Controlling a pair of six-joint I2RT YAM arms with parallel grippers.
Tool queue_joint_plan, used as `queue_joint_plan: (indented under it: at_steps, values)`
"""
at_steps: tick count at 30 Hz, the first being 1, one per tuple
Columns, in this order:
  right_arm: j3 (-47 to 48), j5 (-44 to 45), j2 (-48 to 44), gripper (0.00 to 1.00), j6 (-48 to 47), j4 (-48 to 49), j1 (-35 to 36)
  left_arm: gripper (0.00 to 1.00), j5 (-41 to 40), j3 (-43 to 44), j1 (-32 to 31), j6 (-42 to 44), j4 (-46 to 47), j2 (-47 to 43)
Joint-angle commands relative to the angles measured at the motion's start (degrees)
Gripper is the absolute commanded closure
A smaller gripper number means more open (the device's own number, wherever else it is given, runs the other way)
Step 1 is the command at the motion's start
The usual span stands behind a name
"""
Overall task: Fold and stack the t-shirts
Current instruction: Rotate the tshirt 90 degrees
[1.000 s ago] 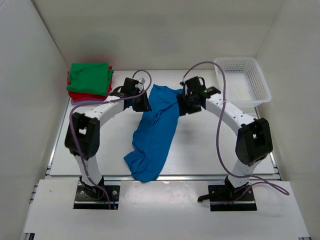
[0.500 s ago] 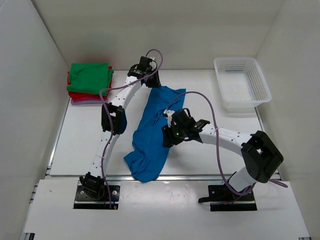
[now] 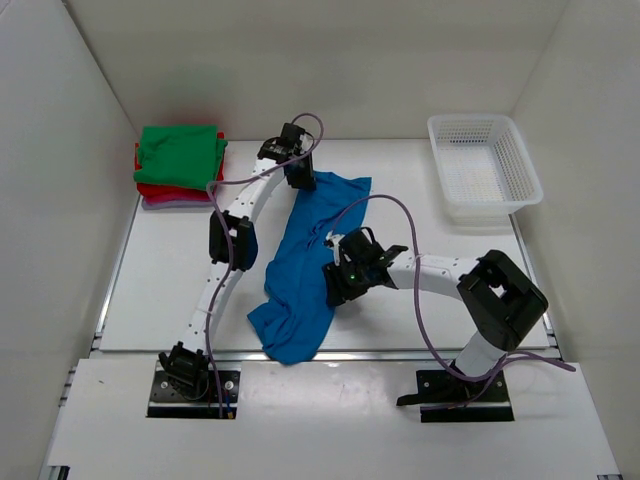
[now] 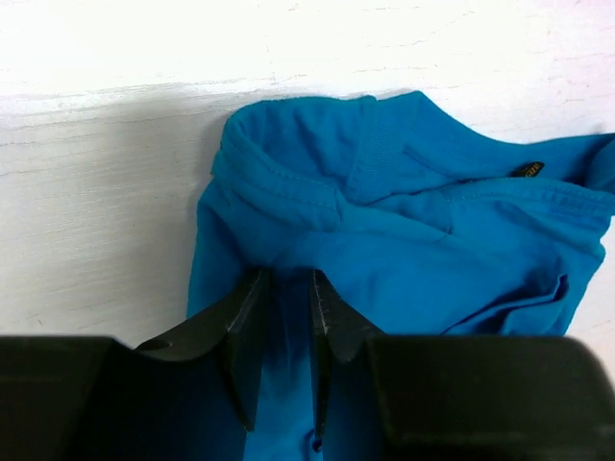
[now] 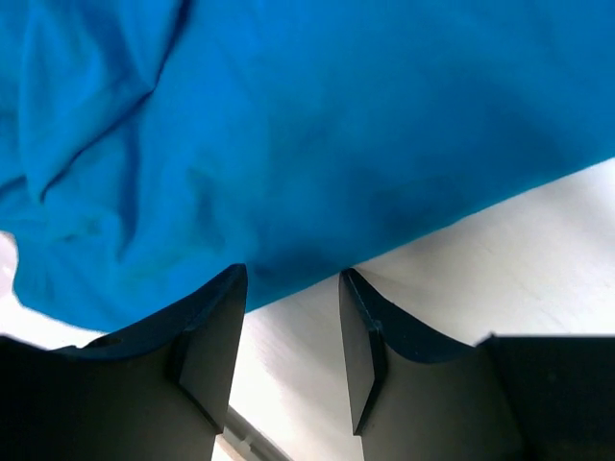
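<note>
The green t-shirt (image 3: 180, 155) hides all but slivers of the red t-shirt (image 3: 150, 192) and pale t-shirt (image 3: 165, 204) beneath.

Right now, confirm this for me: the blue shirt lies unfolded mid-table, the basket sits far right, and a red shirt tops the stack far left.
One thing is wrong: the green shirt tops the stack, with the red shirt under it, as the top external view shows. The blue shirt does lie unfolded mid-table, and the basket does sit far right.
</note>
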Motion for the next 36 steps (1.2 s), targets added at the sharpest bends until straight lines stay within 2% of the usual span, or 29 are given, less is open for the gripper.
queue_joint_plan:
  at_steps: [1, 7, 12, 17, 19, 20, 24, 27, 31, 36]
  values:
    - [1.50, 8.08, 2.37, 0.58, -0.51, -5.01, -0.24, 0.66, -3.02, 1.06, 0.97, -0.56, -3.42, 0.30]
    - [4.84, 22.30, 3.25, 0.56, -0.07, -11.78, -2.26, 0.65, -3.29, 0.80, 4.05, -3.65, -0.79, -0.14]
    - [6.86, 28.39, 1.51, 0.58, -2.43, -12.24, 0.28, 0.66, -1.70, 0.97, 5.19, -4.27, 0.10, -0.49]
    - [6.42, 20.06, -3.86, 0.58, -3.05, -5.83, 3.01, 0.66, -2.15, 0.98, 4.75, -3.65, 0.01, -0.84]
    - [6.86, 20.13, -4.57, 0.58, -3.23, -4.06, 5.64, 0.66, -2.05, 0.98, 5.02, -4.26, 0.45, -0.49]
    - [7.47, 19.79, -3.87, 0.59, -3.75, -3.10, 7.74, 0.66, -1.62, 0.89, 4.93, -4.35, 0.62, -0.32]
    - [7.05, 8.73, -0.44, 0.59, -3.85, 0.59, 8.19, 0.66, -1.79, 1.06, 4.67, -4.26, 0.88, -0.49]
    - [5.82, 4.15, 1.84, 0.60, -3.06, 3.41, 8.98, 0.66, -1.18, 1.06, 4.93, -4.43, 1.15, -0.49]
    - [3.70, 4.13, 2.99, 0.60, -2.18, 2.98, 8.38, 0.66, -1.26, 1.06, 5.37, -4.09, 1.68, -0.93]
    - [3.17, 5.10, 4.66, 0.60, -4.89, -2.38, 5.22, 0.66, -1.44, 1.06, 6.77, -5.14, 4.05, -0.84]
